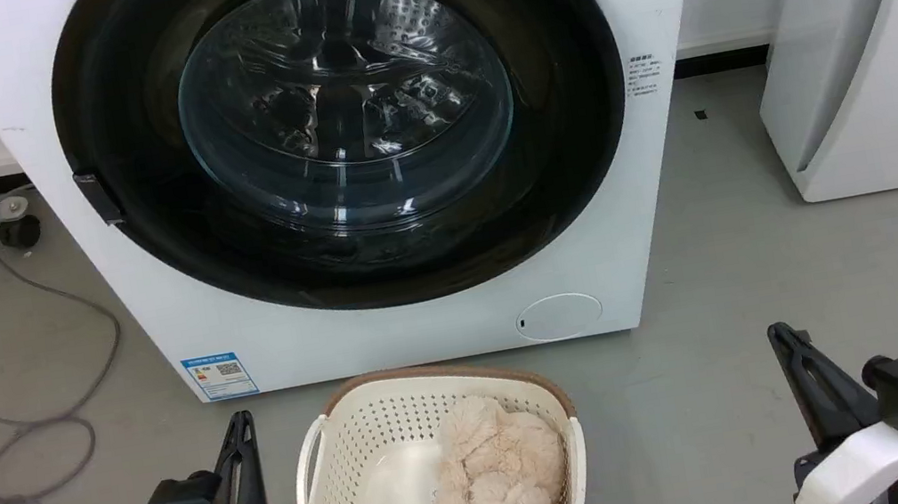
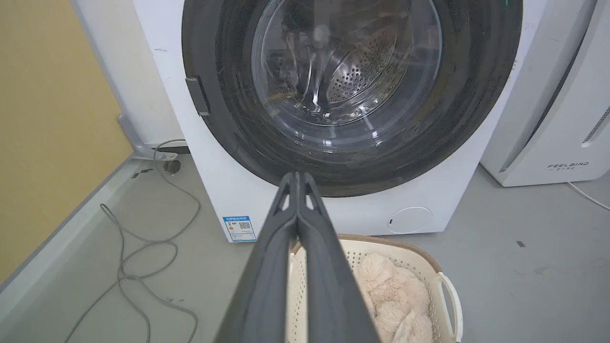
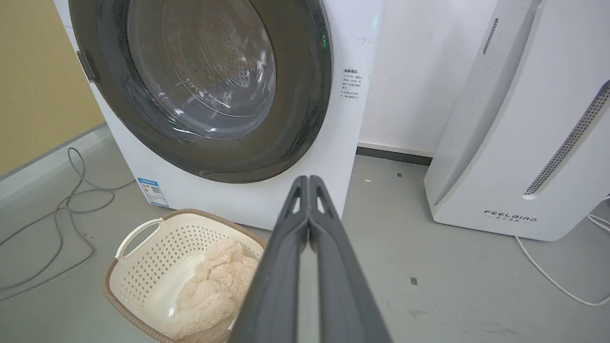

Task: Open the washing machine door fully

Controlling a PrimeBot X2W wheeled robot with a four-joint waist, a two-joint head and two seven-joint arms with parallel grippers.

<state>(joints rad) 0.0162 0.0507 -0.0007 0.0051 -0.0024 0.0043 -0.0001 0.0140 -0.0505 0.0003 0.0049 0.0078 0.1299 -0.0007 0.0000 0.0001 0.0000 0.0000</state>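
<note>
The white washing machine (image 1: 390, 333) stands straight ahead with its round glossy black door (image 1: 576, 142) flat against the front. The clear glass bowl (image 1: 344, 102) at the door's centre shows the steel drum behind it. A small dark handle tab (image 1: 98, 198) sits on the door's left rim. My left gripper (image 1: 240, 422) is low at the left, shut and empty, well short of the machine. My right gripper (image 1: 779, 333) is low at the right, also shut and empty. In the wrist views the left gripper (image 2: 296, 175) and right gripper (image 3: 309, 178) each show closed fingers pointing toward the door.
A cream laundry basket (image 1: 325, 438) holding a fluffy beige cloth (image 1: 498, 478) sits on the floor between my arms, just before the machine. A white FEELBIRD appliance (image 1: 875, 40) stands to the right. Grey cables (image 1: 19, 437) lie on the floor at the left, beside a yellow wall (image 2: 52, 119).
</note>
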